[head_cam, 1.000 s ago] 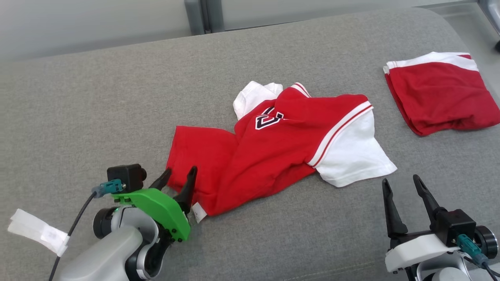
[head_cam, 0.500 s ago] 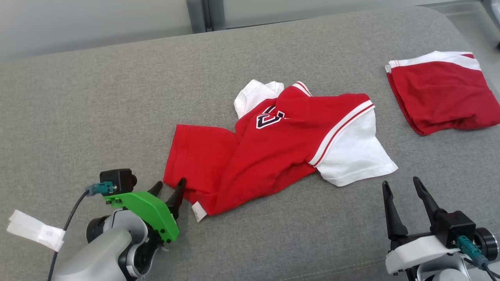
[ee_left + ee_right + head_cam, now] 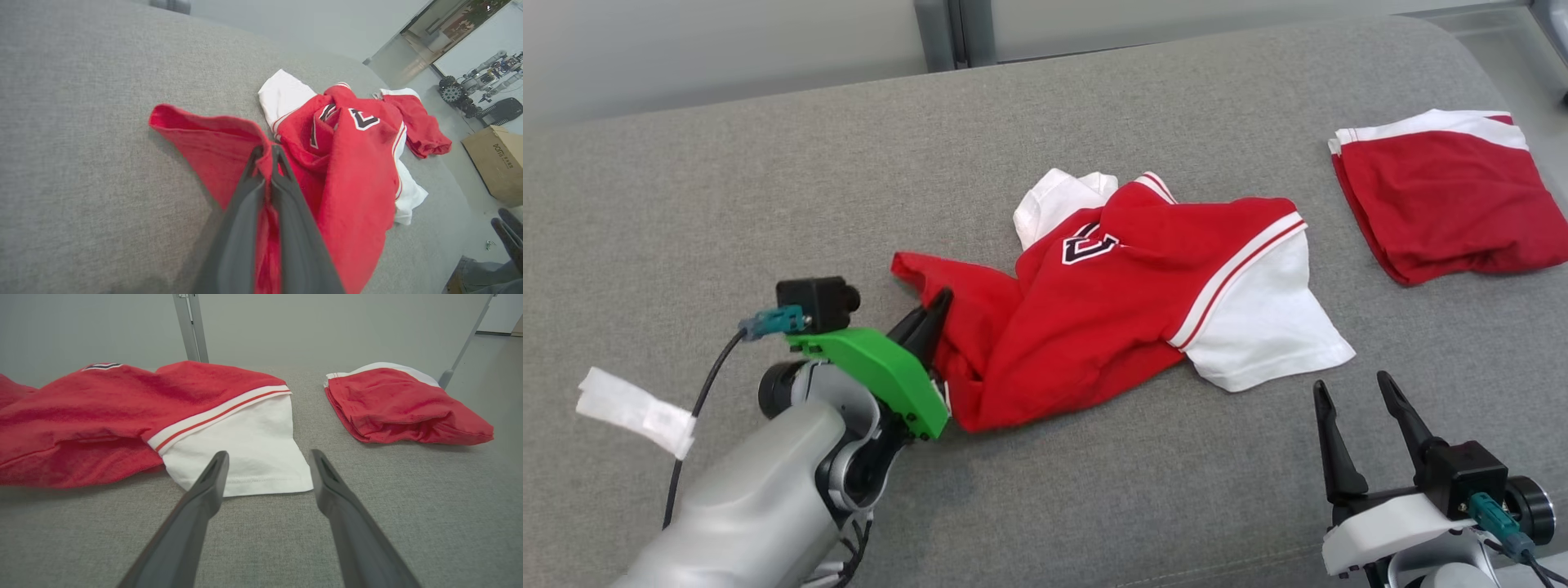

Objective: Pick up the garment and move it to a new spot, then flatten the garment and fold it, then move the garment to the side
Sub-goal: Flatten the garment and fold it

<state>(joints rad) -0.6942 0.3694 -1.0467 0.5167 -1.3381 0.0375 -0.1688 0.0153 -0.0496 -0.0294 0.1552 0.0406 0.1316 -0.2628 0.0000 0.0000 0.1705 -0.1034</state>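
The two dark fingers (image 3: 245,204) of the left gripper (image 3: 931,309) were pressed together on a fold of red cloth at the near edge of the garment (image 3: 1111,318). In the left wrist view almost no gap showed between them, and the cloth came out on both sides. In the head view this gripper stood a little left of the centre of the frame, above its green bracket (image 3: 882,371). The garment, a red shirt with white sleeves (image 3: 1258,327) and a dark letter mark on the chest, lay crumpled in the middle of the frame on the grey padded surface (image 3: 727,204). Its left corner pointed toward the upper left and seemed to be raised a little off the surface beside the fingers, though the angle did not let me be sure. The fingers of the right gripper (image 3: 1349,384) stood well apart at the lower right of the frame and held nothing, with their tips near one white sleeve but not touching it. A folded red and white piece (image 3: 1445,204) lay at the upper right, well apart from the garment. A white strip (image 3: 633,408) lay at the lower left of the frame.
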